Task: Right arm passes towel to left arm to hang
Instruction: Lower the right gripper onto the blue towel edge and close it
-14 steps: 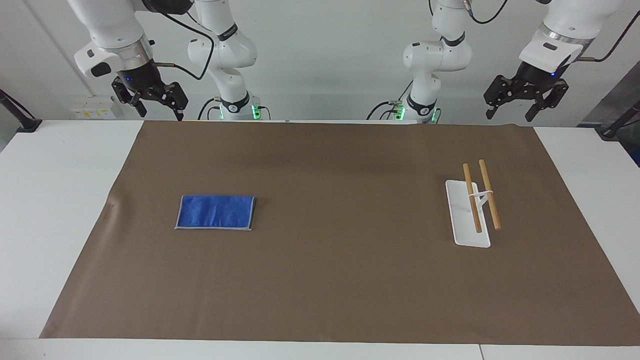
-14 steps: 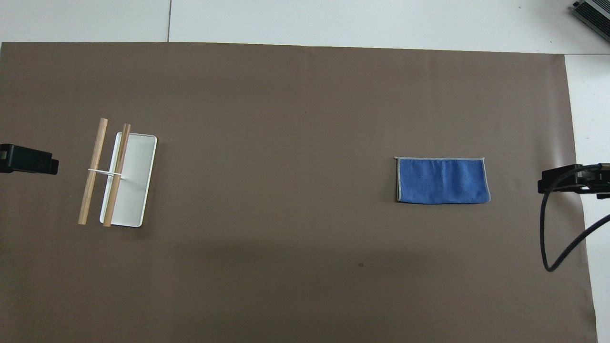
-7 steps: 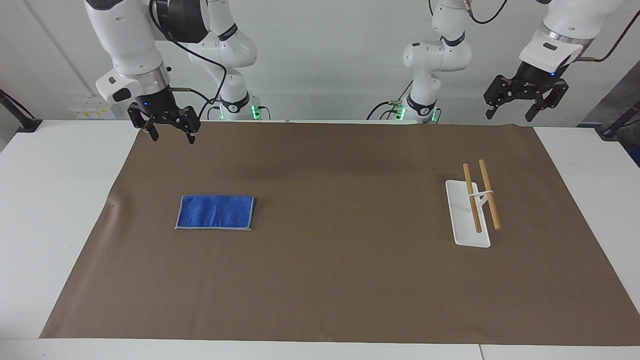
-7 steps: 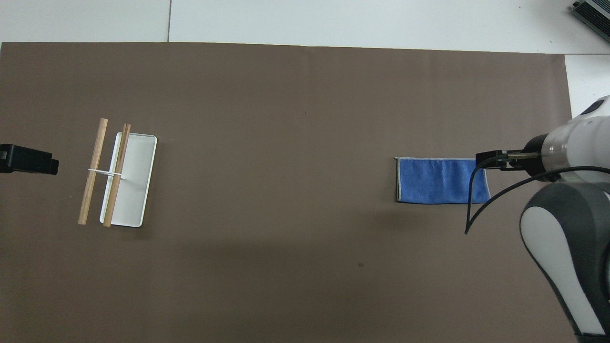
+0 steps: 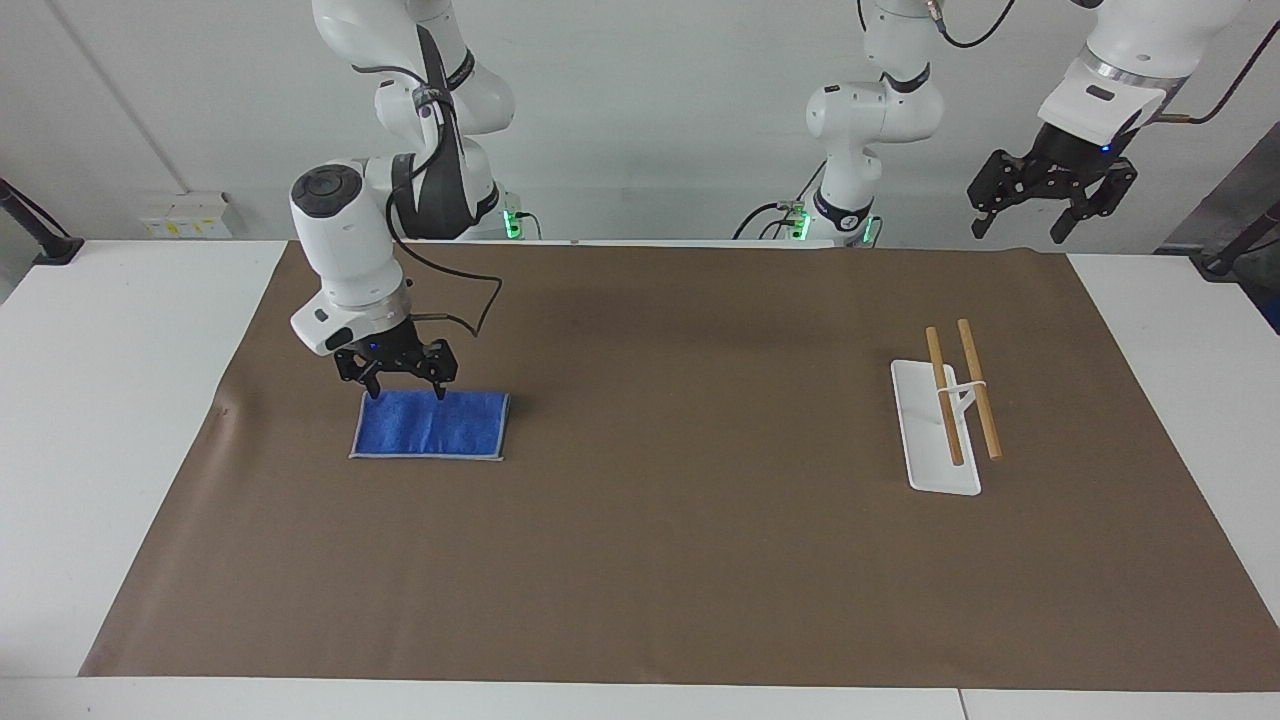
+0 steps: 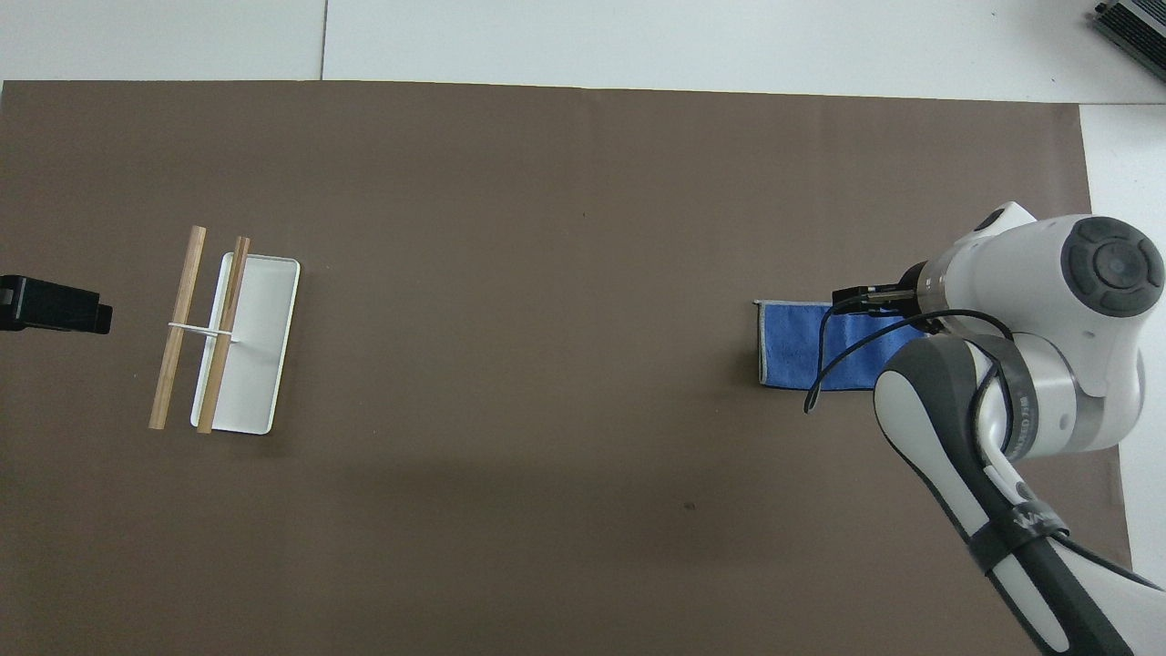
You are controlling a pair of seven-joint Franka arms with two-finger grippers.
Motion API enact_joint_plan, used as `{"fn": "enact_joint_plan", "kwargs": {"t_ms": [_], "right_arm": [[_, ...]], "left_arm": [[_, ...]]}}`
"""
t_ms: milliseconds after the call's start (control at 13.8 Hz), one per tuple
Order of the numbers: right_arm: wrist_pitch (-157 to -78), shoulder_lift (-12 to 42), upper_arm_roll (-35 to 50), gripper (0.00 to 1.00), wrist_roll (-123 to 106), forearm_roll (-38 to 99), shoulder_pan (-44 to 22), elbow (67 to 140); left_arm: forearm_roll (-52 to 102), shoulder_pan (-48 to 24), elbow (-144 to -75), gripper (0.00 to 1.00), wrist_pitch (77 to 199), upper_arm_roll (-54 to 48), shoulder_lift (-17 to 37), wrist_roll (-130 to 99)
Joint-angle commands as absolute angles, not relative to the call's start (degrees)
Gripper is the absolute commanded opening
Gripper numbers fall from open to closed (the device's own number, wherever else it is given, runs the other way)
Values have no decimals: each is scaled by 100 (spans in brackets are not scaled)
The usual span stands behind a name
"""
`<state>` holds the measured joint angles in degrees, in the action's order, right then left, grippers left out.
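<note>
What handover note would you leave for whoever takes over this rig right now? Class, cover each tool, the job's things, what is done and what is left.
Right tool: open, low over the towel's edge farther from the robots, nothing held.
Left tool: open, empty, waiting raised at the left arm's end of the table.
Towel: flat on the brown mat, toward the right arm's end.
Rack: white base with two wooden rails, on the mat toward the left arm's end, bare.
Done: right arm is positioned over the towel.
Left: grasp and lift the towel, pass it to the left tool, hang it on the rack.
</note>
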<state>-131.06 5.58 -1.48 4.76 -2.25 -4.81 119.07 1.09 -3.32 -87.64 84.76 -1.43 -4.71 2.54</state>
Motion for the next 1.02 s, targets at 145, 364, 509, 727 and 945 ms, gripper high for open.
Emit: {"fn": "enact_joint_plan", "kwargs": {"t_ms": [145,364,509,727,945], "right_arm": [[-14017,773,-132,100,273,-123,-431,12524],[-14343,984,-123,100,141,-114,-404,12621],[-14379,1028,-123,100,132,-106,-413,12665],[-14396,1028,-123,100,97,-97,-396,12787],[-14467,1098,-123,100,79,235,-422,12806]], "left_arm": [[123,-281,-8912,100,8499,-167,-606,272],[123,-281,-8912,100,8499,-167,-606,272],[123,-281,-8912,100,8499,-167,-606,272],[123,-281,-8912,100,8499,-167,-606,272],[123,-281,-8912,100,8499,-167,-606,272]]}}
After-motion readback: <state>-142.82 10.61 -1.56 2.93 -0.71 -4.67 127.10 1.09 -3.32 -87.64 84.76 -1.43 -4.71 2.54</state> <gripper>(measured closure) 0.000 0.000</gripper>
